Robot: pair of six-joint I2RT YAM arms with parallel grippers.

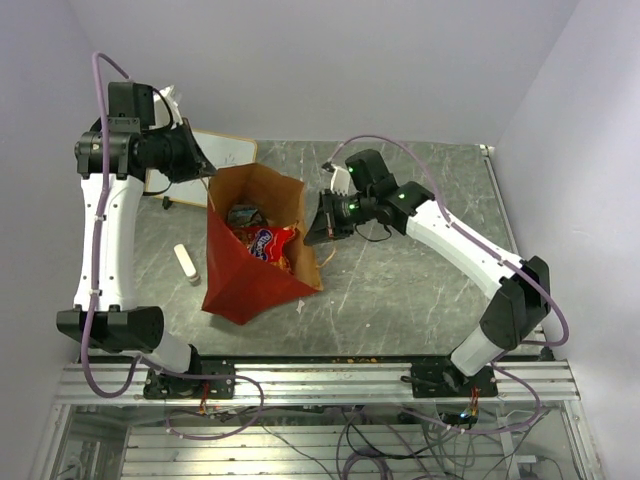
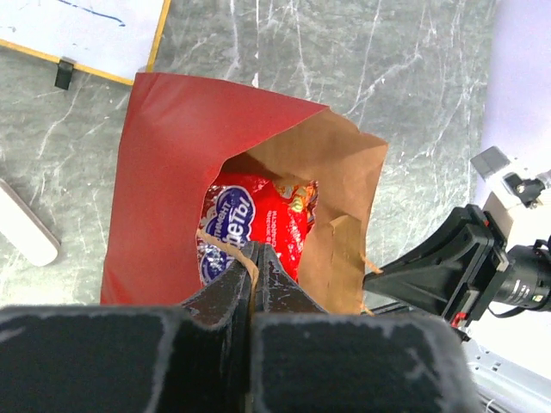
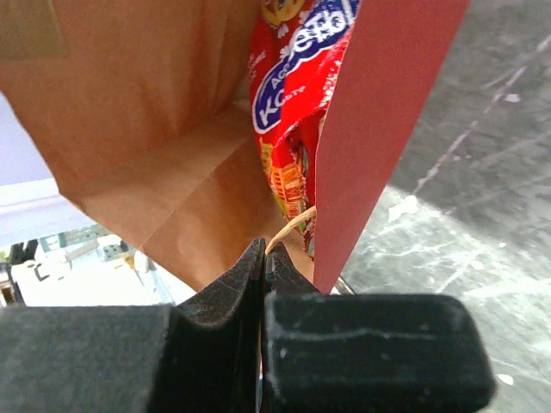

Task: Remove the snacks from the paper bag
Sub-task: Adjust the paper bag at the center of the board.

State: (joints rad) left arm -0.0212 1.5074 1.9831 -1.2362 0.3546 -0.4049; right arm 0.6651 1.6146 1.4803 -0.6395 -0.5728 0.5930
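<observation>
The red paper bag (image 1: 240, 275) lies on the table with its brown inside (image 1: 270, 195) held open between the two arms. A large red crinkly snack bag with a blue logo (image 1: 268, 243) sits inside, with another packet (image 1: 243, 214) behind it. It also shows in the left wrist view (image 2: 258, 228) and the right wrist view (image 3: 297, 77). My left gripper (image 2: 252, 249) is shut on a tan loop handle (image 2: 225, 249) at the bag's far left rim. My right gripper (image 3: 264, 251) is shut on the other tan handle (image 3: 293, 228) at the right rim.
A white-faced board with a tan frame (image 1: 215, 160) stands behind the bag at the back left. A small white stick-shaped object (image 1: 186, 264) lies on the table left of the bag. Walls close in the table at the back and right.
</observation>
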